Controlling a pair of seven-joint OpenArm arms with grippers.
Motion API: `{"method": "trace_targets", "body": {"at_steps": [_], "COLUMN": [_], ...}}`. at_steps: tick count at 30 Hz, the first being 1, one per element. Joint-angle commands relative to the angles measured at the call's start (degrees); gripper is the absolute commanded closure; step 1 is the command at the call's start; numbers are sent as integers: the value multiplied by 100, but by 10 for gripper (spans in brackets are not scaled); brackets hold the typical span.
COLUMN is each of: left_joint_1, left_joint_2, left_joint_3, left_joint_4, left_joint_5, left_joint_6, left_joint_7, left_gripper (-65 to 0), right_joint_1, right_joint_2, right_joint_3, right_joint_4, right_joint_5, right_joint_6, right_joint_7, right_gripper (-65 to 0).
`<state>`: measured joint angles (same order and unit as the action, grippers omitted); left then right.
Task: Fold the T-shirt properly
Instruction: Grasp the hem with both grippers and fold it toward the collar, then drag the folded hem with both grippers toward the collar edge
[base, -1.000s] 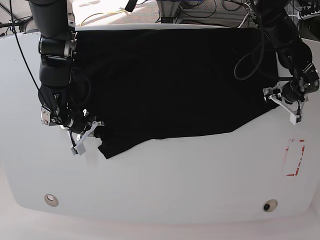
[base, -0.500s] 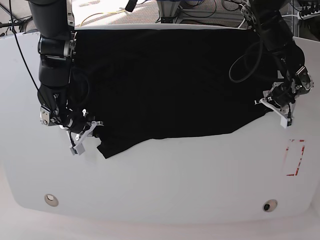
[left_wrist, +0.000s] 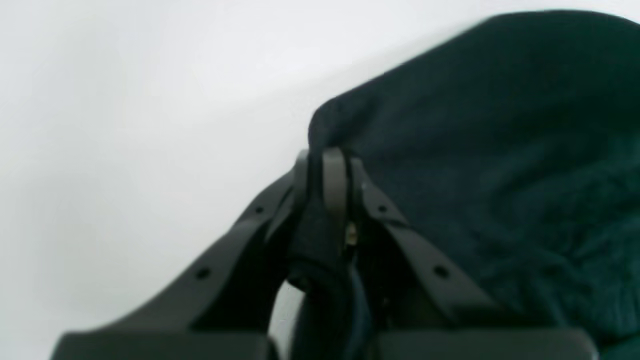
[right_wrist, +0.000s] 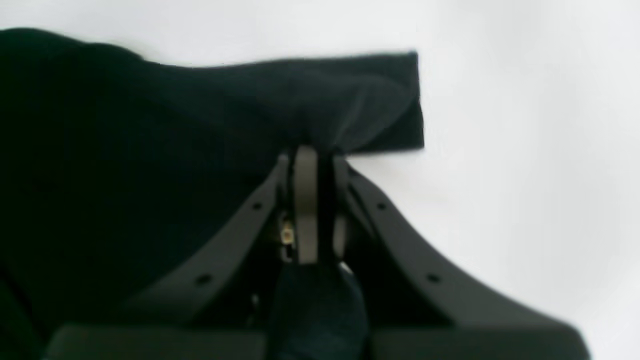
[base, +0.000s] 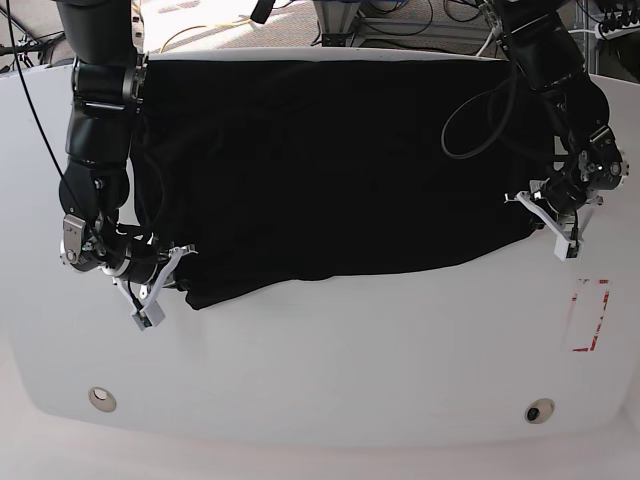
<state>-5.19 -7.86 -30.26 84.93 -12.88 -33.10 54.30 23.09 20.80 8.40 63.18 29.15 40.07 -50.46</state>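
Cloth is pinched in both end effectors. The left end effector (left_wrist: 327, 160) is clenched on a rounded corner of the T-shirt (left_wrist: 500, 150), its two fingers pressed together with a fold of black fabric between them; in the base view this left end effector (base: 553, 215) sits at the shirt's right edge. The right end effector (right_wrist: 312, 155) is likewise clamped on the shirt's fabric, gripping just beside a squared black corner, and in the base view the right end effector (base: 160, 275) is at the shirt's near left corner. The T-shirt (base: 330, 160) lies spread across the far half of the white table (base: 350, 370), plain black side up, its near hem running unevenly from left to right. Near the table's right edge lies a red-outlined rectangular mark (base: 588, 315).
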Motion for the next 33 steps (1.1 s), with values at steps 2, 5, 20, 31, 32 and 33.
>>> {"method": "trace_targets", "body": {"at_steps": [2,5,20,31,32,33], "left_joint_1": [58,75,453,611,673,726], "left_joint_2": [-71,-71,-115,-256,-309,-388], "left_joint_3": [-11,-11,-29,-29,-29,-29], "left_joint_4": [373,505,567,567,602,664], "left_joint_5": [-61,-61,-35,-61,-61,-61], "left_joint_6": [-237,-386,-690,-690,-690,-690], "left_joint_7": [-107,-107,-107,-107,-107,-107], "left_gripper": [0,0,0,0,0,0], "right_joint_1": [-300,-520,-2463,-3782,-3843,-3896], "right_joint_2": [52,-45,-53,-88,-88,-88], "right_joint_3": [826,1124,2329,2531,2531,2531], "right_joint_4": [1045,1599,3726,4430,4421,4403], "right_joint_5": [52,61,2057,2496,2479,2479], "right_joint_6": [-7,-7,-7,-7,-7,-7], "right_joint_7": [-585,-981,-2379,-2405,-2405,-2405], "right_gripper": [0,0,0,0,0,0]}}
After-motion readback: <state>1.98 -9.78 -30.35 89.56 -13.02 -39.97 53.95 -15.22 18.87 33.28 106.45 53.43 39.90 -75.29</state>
